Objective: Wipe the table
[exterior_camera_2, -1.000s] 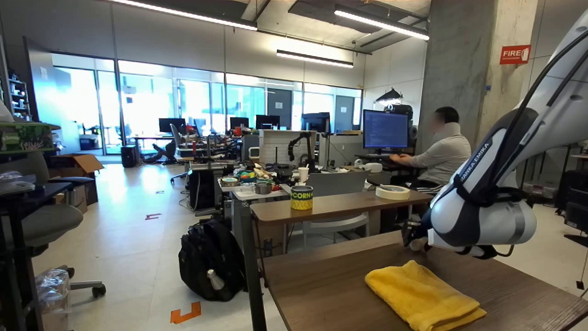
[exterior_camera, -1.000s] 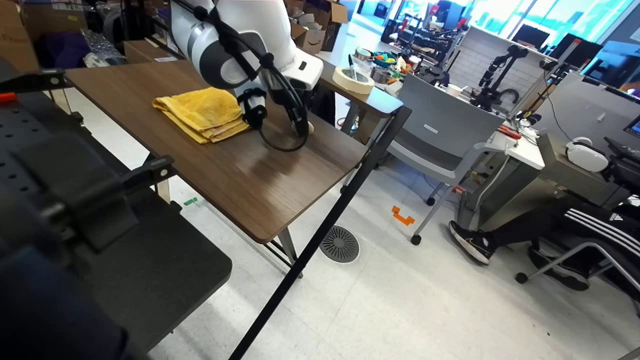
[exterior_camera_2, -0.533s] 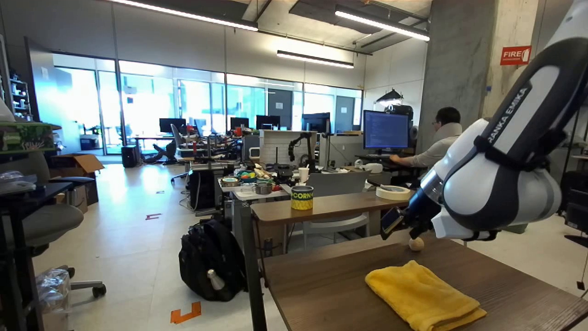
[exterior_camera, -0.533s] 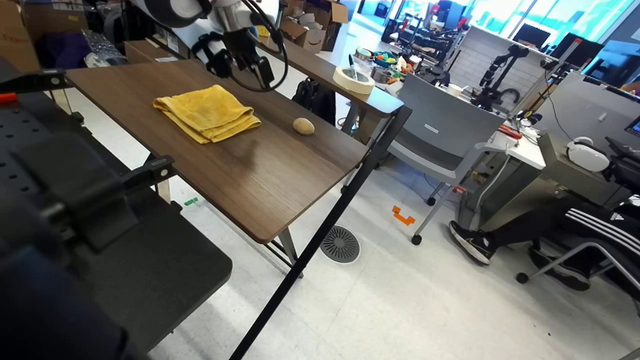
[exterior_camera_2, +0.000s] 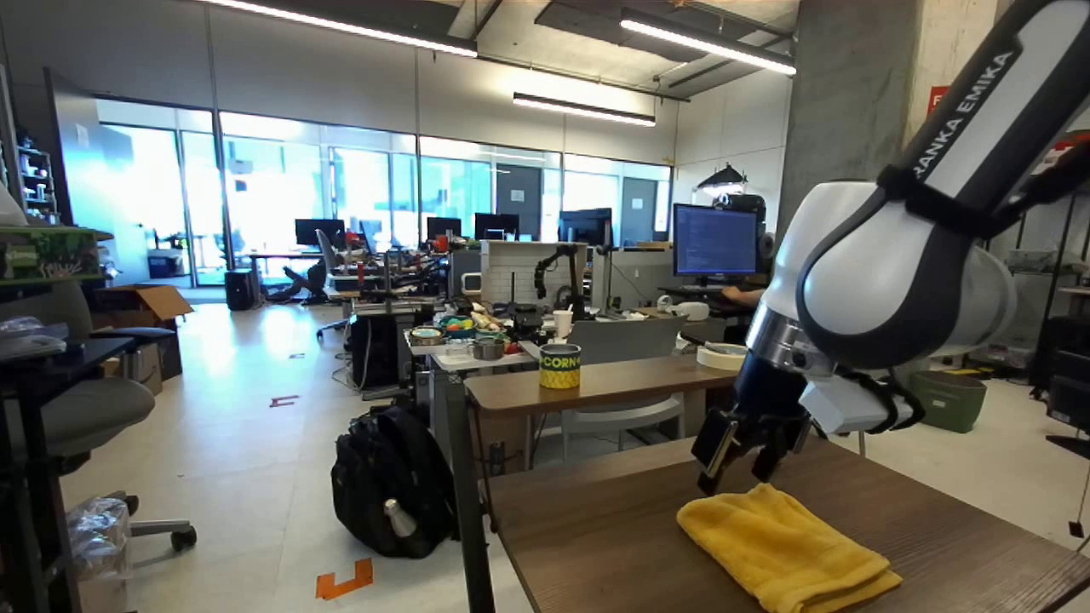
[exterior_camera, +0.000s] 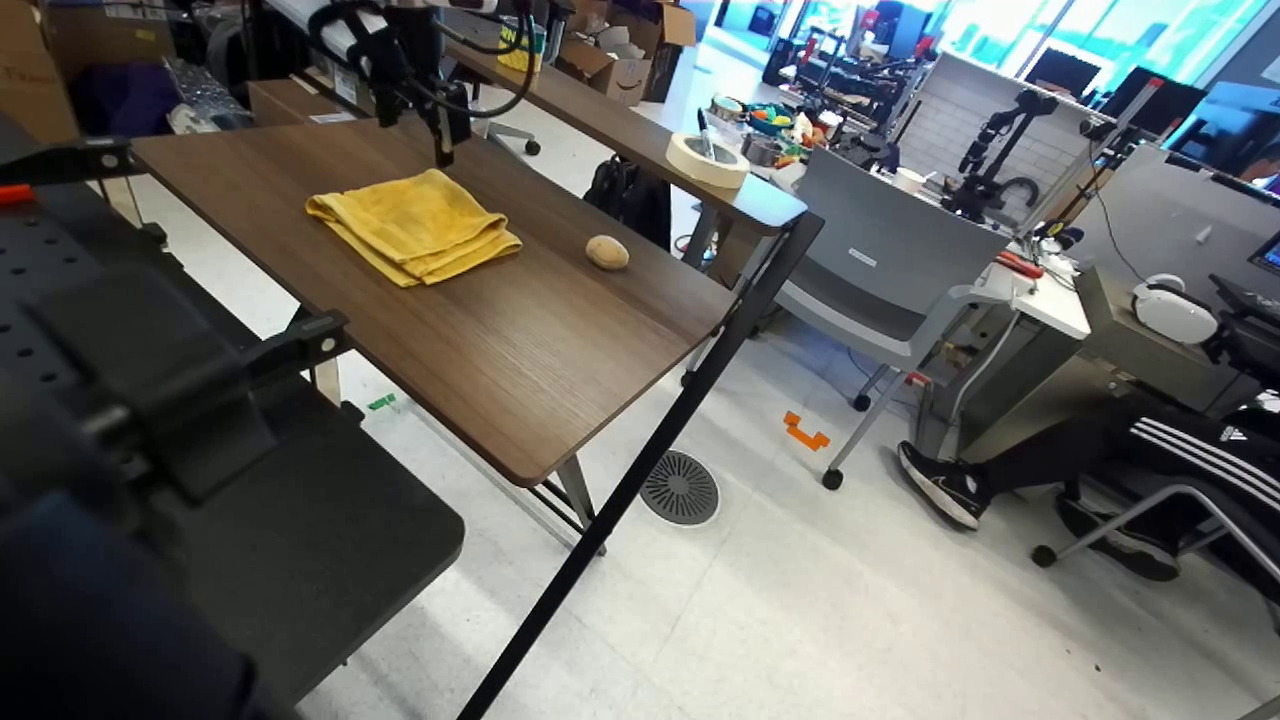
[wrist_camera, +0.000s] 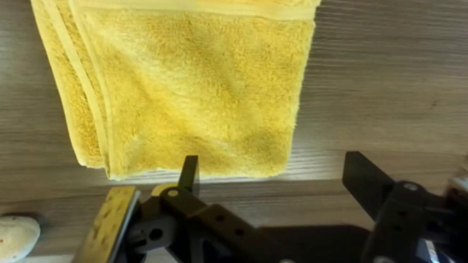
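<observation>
Robot end effector (wrist_camera: 271,156), jaws wide apart, beside folded yellow cloth (exterior_camera: 412,230) on brown desk (exterior_camera: 540,365).
Tan oval object (exterior_camera: 607,252) rests near the desk's far long edge.

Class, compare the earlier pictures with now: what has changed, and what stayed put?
The gripper left the tan oval object, apparently letting it go, and moved over the table to one edge of the yellow cloth, where it hangs open. The object and cloth stayed where they lay.

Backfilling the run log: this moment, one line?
gripper: open, empty | yellow cloth: folded on table | tan rounded object: on table | wiping: not underway
</observation>
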{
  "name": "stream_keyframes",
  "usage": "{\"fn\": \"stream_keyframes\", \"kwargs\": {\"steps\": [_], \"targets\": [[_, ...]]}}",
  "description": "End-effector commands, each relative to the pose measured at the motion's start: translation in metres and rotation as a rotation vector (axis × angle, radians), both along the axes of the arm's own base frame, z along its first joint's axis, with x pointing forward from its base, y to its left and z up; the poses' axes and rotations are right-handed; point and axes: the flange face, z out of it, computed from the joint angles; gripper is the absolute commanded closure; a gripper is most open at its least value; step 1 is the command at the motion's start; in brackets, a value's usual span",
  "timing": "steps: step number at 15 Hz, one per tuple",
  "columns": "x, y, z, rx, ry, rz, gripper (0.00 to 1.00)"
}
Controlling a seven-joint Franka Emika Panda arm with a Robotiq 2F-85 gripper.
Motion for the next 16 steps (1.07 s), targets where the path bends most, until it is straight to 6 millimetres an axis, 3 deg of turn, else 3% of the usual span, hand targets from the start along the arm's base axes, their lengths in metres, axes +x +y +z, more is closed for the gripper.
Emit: {"fn": "stream_keyframes", "kwargs": {"steps": [1, 4, 5, 8, 11, 12, 14, 16], "targets": [[0.036, -0.025, -0.034, -0.065, 0.126, -0.072, 0.0], [0.048, -0.031, -0.066, -0.051, 0.206, -0.038, 0.0], [0.034, -0.035, -0.049, -0.058, 0.179, -0.068, 0.0], [0.036, -0.036, -0.059, -0.057, 0.186, -0.069, 0.0], [0.022, -0.027, -0.063, -0.087, 0.199, -0.023, 0.0], [0.016, -0.047, -0.069, -0.096, 0.201, -0.025, 0.0], [0.014, -0.07, -0.083, -0.123, 0.211, -0.073, 0.0], [0.015, -0.111, -0.087, -0.146, 0.211, -0.157, 0.0]]}}
